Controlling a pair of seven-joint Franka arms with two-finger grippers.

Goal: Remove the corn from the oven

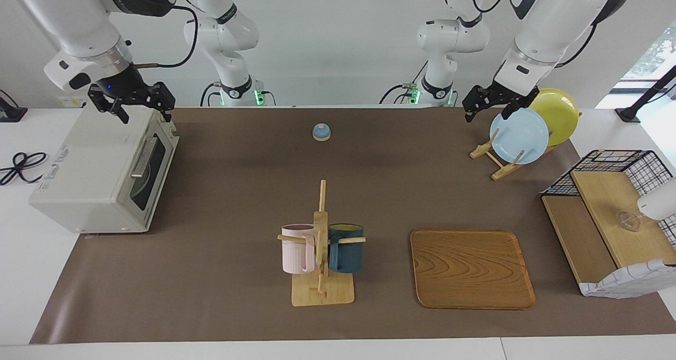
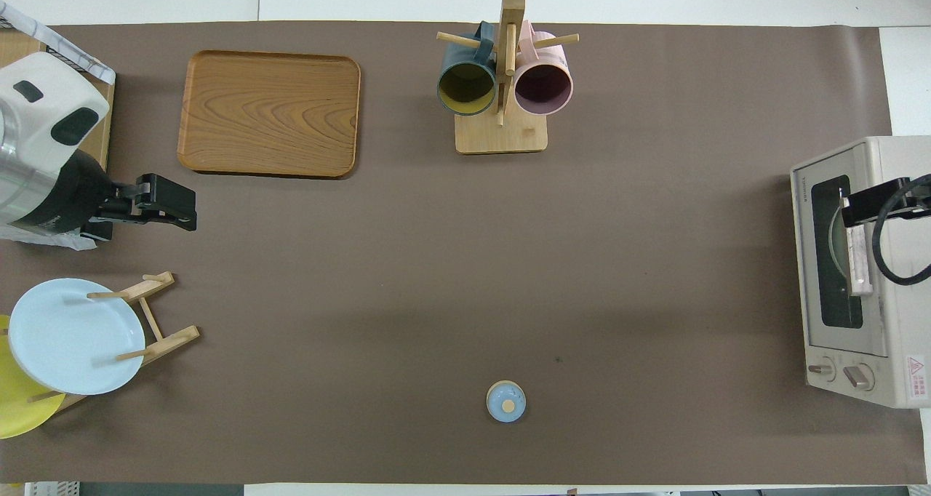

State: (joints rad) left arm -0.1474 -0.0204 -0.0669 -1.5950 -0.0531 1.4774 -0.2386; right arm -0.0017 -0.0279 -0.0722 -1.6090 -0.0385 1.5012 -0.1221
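The off-white oven stands at the right arm's end of the table, and its dark glass door is closed with the bar handle across it. It also shows in the overhead view. The corn is not in view. My right gripper is open and empty in the air over the oven's top front edge, above the handle; it also shows in the overhead view. My left gripper is open and empty, waiting over the table beside the plate rack.
A plate rack holds a pale blue plate and a yellow plate. A small blue bell sits near the robots. A mug tree, a wooden tray and a black wire shelf lie farther out.
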